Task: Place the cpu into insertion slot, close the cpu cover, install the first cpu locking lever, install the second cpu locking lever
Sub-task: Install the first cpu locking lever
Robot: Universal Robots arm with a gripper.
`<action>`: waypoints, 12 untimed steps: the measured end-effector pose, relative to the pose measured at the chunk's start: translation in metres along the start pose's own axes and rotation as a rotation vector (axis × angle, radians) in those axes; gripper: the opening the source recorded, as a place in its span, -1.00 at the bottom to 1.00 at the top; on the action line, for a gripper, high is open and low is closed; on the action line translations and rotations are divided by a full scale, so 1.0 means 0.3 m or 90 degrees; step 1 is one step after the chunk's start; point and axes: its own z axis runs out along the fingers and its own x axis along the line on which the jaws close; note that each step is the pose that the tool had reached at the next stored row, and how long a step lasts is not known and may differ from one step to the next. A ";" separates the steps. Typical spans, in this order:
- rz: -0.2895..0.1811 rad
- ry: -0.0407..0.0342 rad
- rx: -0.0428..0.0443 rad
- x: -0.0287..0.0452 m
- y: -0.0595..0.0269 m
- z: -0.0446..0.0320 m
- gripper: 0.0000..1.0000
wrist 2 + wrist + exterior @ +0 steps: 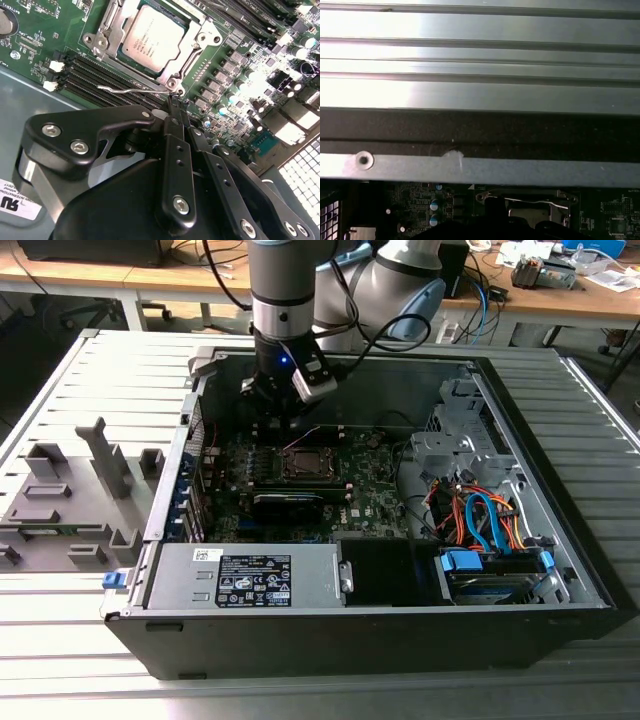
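– Labels first: what writing shows?

– White sticker (250,578) with black print, on the grey metal power-supply box (172,590) that sits just beside the green circuit board (375,495), on the side nearest the exterior camera. The print is too small for me to make out. In the second wrist view there are also fine dark lines of print across the chip's top.

– And the chip itself?

– The cpu (155,37), a small flat square with a dull silver-grey metal top, lies level in the insertion slot (184,54), the square black socket near the middle of the board. The cpu cover (111,30), a thin silver-grey metal frame with a cut-out centre, is folded down around it, and the chip's top shows through the opening. A thin bent silver wire lever (127,90) slants out from one corner of the cover, over the long black memory slots (85,75).

– How does the arm stand?

– The grey-and-silver arm (282,290) comes straight down over the board with its wrist upright and a small blue light (286,362) lit on it. The black gripper (176,100) hangs just beside a corner of the socket. Its fingers (175,150) are drawn together, with the tips right at the lever's end. I cannot tell whether they pinch the wire or only touch it.
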 end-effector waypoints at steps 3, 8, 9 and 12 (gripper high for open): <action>0.000 0.0001 0.0001 0.000 0.000 0.004 -0.79; 0.000 0.0000 0.0000 0.000 0.000 0.007 -0.79; 0.000 0.0000 0.0000 0.000 0.000 0.007 -0.79; 0.000 0.0000 0.0001 0.000 0.000 0.008 -0.79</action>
